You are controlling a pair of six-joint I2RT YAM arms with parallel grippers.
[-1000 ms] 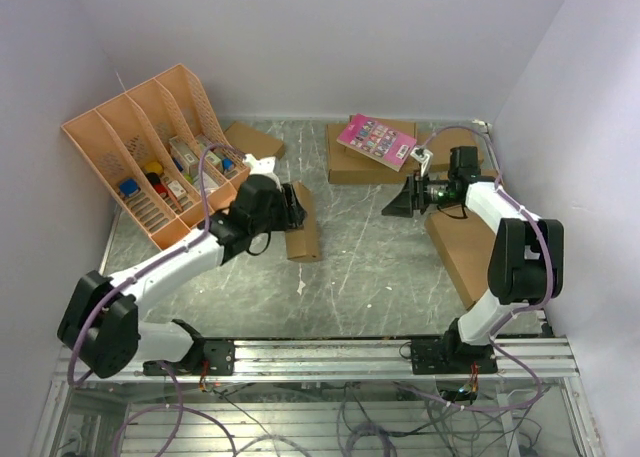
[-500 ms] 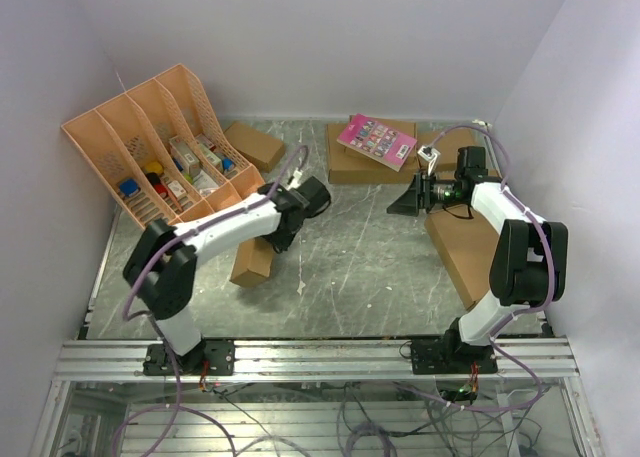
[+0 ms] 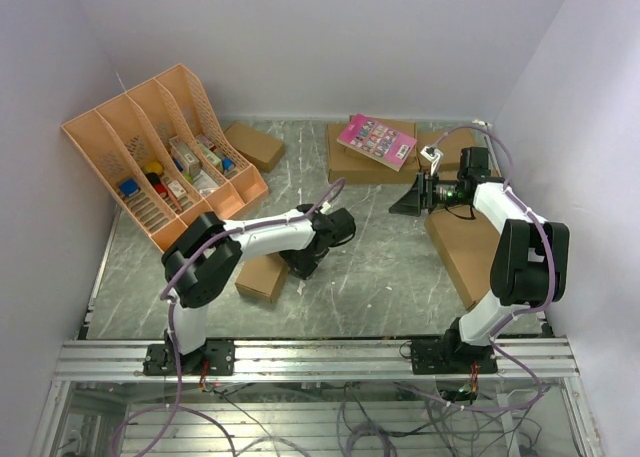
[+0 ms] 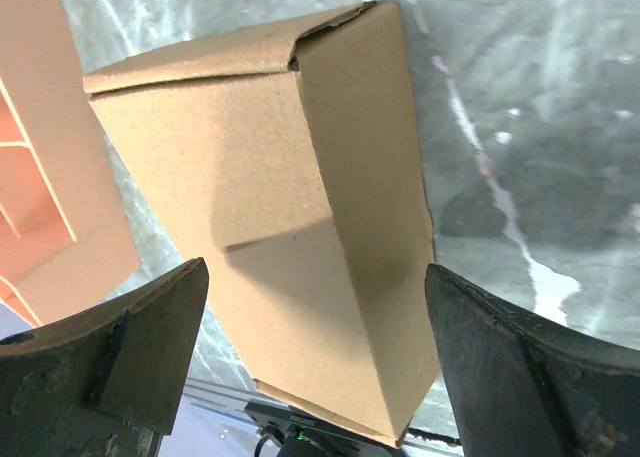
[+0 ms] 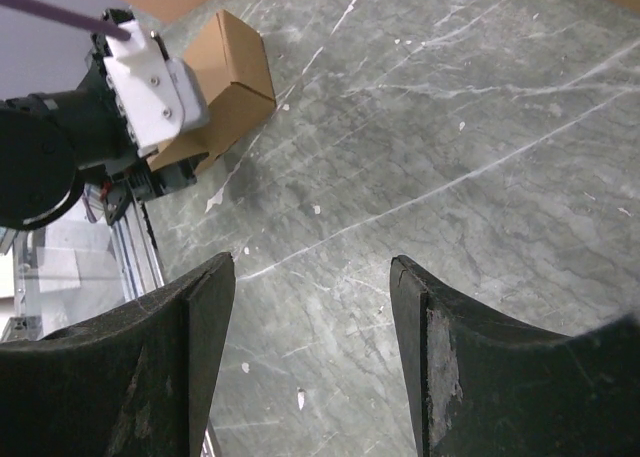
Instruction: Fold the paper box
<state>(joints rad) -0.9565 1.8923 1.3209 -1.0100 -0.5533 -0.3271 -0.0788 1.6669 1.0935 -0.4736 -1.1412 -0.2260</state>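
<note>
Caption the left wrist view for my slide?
Folded paper box on the marble table, framed by the open left gripper.

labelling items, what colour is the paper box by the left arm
Plain brown; the paper box shows best in the left wrist view.

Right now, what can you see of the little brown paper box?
The paper box is plain brown cardboard, already folded into a narrow oblong, with an end flap that gapes a little at one corner. It lies flat on the grey marbled table, near the front left. The open left gripper has a finger on each side of it, not clamped on it.
</note>
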